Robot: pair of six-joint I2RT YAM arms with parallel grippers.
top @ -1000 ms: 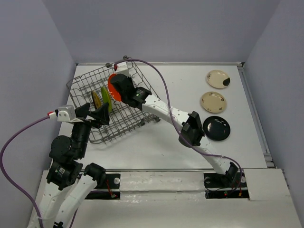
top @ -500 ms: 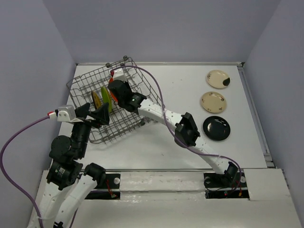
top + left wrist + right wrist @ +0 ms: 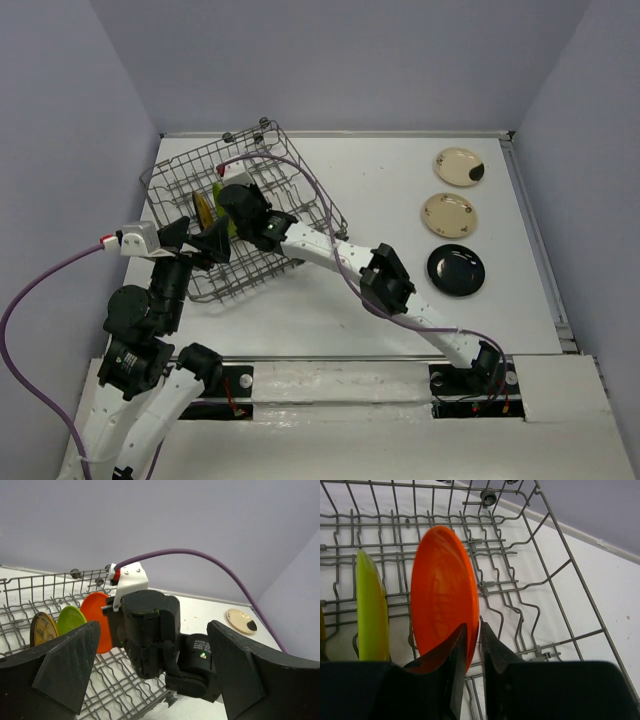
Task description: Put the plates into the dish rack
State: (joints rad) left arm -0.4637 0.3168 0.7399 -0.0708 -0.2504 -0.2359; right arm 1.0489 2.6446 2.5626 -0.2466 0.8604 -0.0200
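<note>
Right grip: my right gripper [image 3: 474,645] is opening to release the lower rim of the orange plate [image 3: 442,585].
Change: over the last second I swung the plate down from above the rack; it now stands upright between the tines.
Meaning: I judge it seated, release has begun.
Rack contents: dish rack [image 3: 175,180] holds the orange plate at my fingers, the lime green plate [image 3: 370,615] just beside it, and the dark gold plate [image 3: 42,630] beyond that.
Left grip: my left gripper [image 3: 200,240] is spread wide and empty, near the rack's near edge.
Outstanding: black plate [image 3: 456,270] and two cream plates [image 3: 449,213] [image 3: 459,166] lie well apart from my grip, on the table.
</note>
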